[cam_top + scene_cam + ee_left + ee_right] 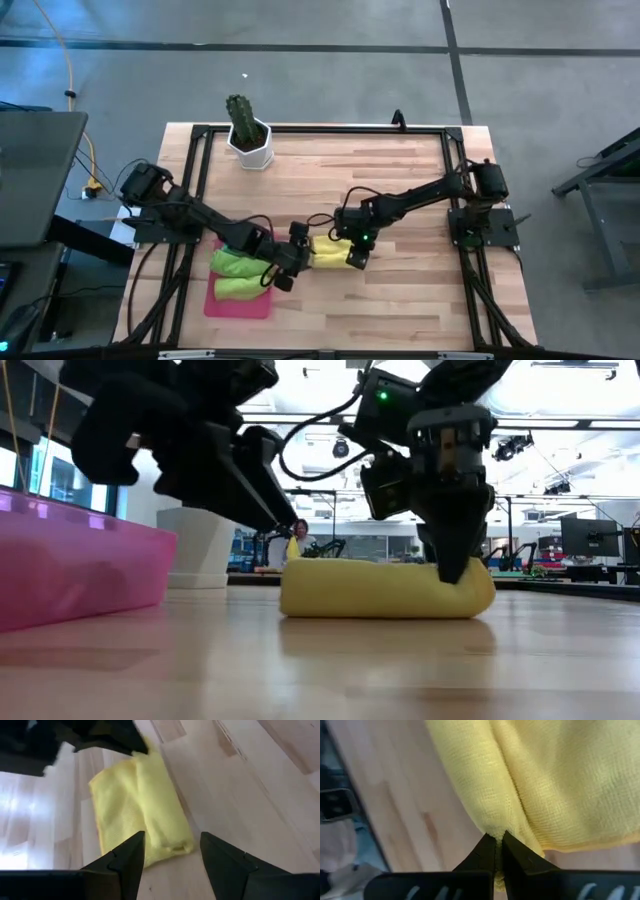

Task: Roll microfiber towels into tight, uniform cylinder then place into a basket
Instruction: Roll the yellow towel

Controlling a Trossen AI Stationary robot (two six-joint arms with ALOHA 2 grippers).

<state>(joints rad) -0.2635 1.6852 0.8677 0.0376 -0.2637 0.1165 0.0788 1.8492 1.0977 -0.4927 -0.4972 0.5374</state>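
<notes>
Your soft yellow microfiber towel (330, 251), only partly rolled, lies on the pale wooden counter (400, 180) just right of the shallow pink-red rectangular basket (238, 302). Your right gripper (498, 841) has its fingers pressed together, pinching the roll's edge. Your left gripper (172, 852) hangs at the roll's other end, fingers spread, holding nothing. Two lime-green rolled towels (236, 275) lie in the basket.
</notes>
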